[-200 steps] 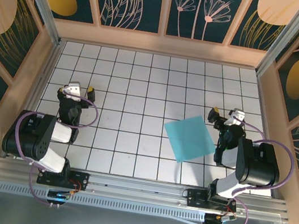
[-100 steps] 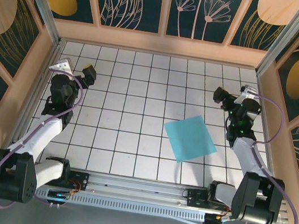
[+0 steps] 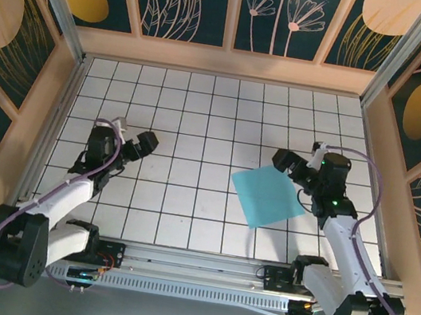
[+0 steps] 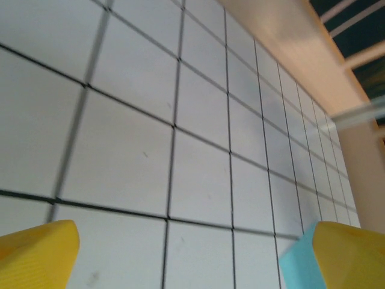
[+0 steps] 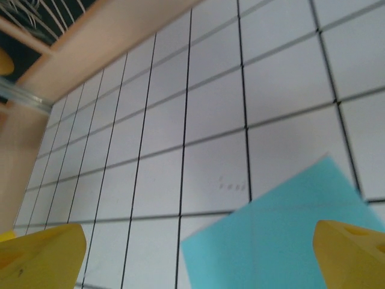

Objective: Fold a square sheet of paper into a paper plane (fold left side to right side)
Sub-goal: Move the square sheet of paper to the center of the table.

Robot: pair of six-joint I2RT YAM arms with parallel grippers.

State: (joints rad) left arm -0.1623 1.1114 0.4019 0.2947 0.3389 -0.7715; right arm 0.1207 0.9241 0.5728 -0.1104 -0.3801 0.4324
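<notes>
Yellow-tipped right tool (image 5: 196, 253) gapes wide near paper (image 5: 274, 232).

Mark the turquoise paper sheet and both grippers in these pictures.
Square turquoise-blue paper sheet (image 3: 267, 194): top external view, middle of its face.
Left two-finger gripper (image 4: 194, 256): left wrist view, midway between its yellow fingertips.
Right two-finger gripper (image 5: 197, 256): right wrist view, midway between its yellow fingertips.

Turquoise paper (image 3: 267, 196), white black-gridded table (image 3: 200, 123)
</notes>
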